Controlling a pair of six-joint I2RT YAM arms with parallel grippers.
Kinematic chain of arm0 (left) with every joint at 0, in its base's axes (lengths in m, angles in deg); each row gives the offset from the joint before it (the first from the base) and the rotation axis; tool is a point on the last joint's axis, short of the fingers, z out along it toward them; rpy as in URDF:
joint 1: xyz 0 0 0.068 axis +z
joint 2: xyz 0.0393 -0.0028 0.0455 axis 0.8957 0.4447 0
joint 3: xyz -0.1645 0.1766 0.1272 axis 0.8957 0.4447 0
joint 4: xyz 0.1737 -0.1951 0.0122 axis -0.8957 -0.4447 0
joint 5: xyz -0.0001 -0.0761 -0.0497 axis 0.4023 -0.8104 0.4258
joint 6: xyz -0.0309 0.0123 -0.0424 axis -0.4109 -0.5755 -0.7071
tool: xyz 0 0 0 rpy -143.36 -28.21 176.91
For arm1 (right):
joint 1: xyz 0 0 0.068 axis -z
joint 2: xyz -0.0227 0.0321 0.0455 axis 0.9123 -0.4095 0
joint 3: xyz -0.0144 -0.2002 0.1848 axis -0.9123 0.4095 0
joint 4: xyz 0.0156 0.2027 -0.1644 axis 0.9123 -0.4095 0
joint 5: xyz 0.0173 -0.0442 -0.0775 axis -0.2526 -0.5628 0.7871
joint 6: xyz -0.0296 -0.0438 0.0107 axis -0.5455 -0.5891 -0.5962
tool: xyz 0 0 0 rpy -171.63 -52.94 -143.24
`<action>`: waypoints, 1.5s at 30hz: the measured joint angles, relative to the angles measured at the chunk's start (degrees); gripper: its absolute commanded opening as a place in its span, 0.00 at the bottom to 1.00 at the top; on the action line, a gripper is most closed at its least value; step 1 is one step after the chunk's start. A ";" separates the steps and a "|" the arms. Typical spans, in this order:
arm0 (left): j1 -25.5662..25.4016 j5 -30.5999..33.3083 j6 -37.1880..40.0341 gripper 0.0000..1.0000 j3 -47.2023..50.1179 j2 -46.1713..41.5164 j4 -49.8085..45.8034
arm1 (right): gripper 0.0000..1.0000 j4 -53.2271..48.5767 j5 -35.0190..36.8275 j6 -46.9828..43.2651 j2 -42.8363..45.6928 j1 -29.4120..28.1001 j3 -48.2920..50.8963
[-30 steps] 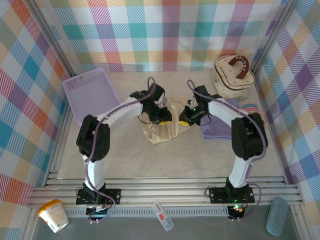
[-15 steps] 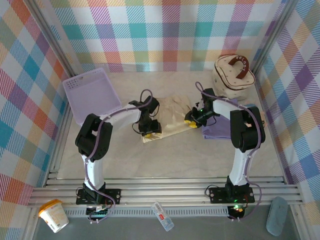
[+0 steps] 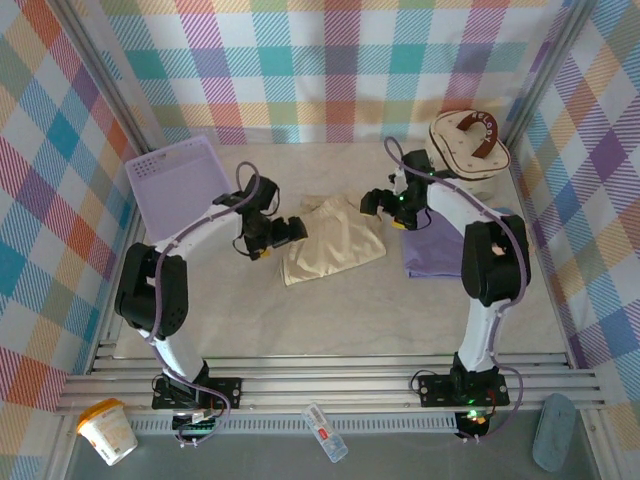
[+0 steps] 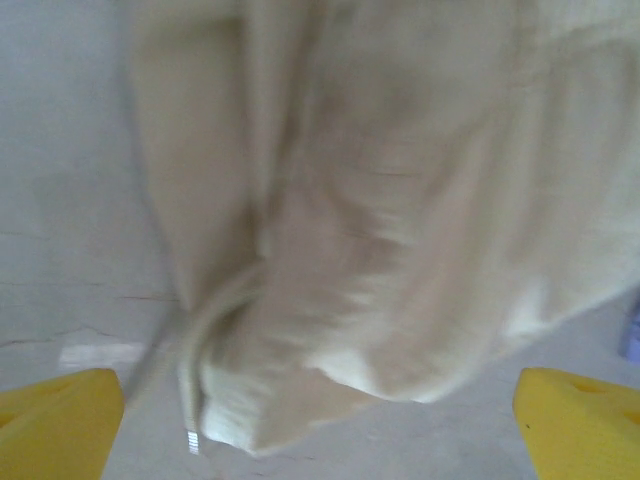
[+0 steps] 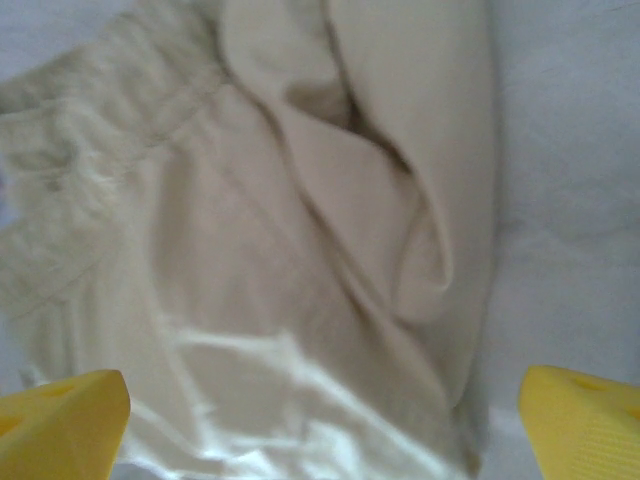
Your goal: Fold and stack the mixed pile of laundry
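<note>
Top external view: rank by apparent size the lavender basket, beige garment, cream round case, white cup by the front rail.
1. lavender perforated plastic basket, largest.
2. beige-cream cloth garment and cream round case with brown handle: too close to rank; the case stands taller, nearer the camera.
3. white cup with orange rim, smallest.

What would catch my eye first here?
A beige garment lies mid-table, flanked by the open left gripper and right gripper. A purple T-shirt lies just right of it. Bright plaid walls surround the table.
</note>
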 measured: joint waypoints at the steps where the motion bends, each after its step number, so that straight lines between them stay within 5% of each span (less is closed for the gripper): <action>1: 0.26 -0.17 0.15 1.00 1.29 0.28 1.20 | 0.99 -0.11 0.46 -0.59 -1.22 -0.17 -0.35; 11: 0.04 -2.34 1.75 0.90 2.93 8.68 12.94 | 0.96 -1.86 4.24 -3.50 -8.39 -3.89 -4.59; 21: -1.55 -1.60 2.10 0.47 1.77 9.53 12.48 | 0.40 -0.70 2.69 -1.27 -10.12 -8.17 -5.25; 26: -3.74 -0.48 1.75 0.00 -2.38 11.04 10.73 | 0.03 -1.05 2.75 -0.50 -10.12 -8.24 -5.20; 36: -7.48 -0.35 -0.90 0.00 -15.21 12.68 5.49 | 0.00 -7.52 4.44 -1.55 -4.46 -4.42 -5.66; 45: -16.33 -0.57 -3.21 0.00 -35.36 15.34 4.07 | 0.00 -14.25 5.81 -5.86 11.08 6.69 -8.72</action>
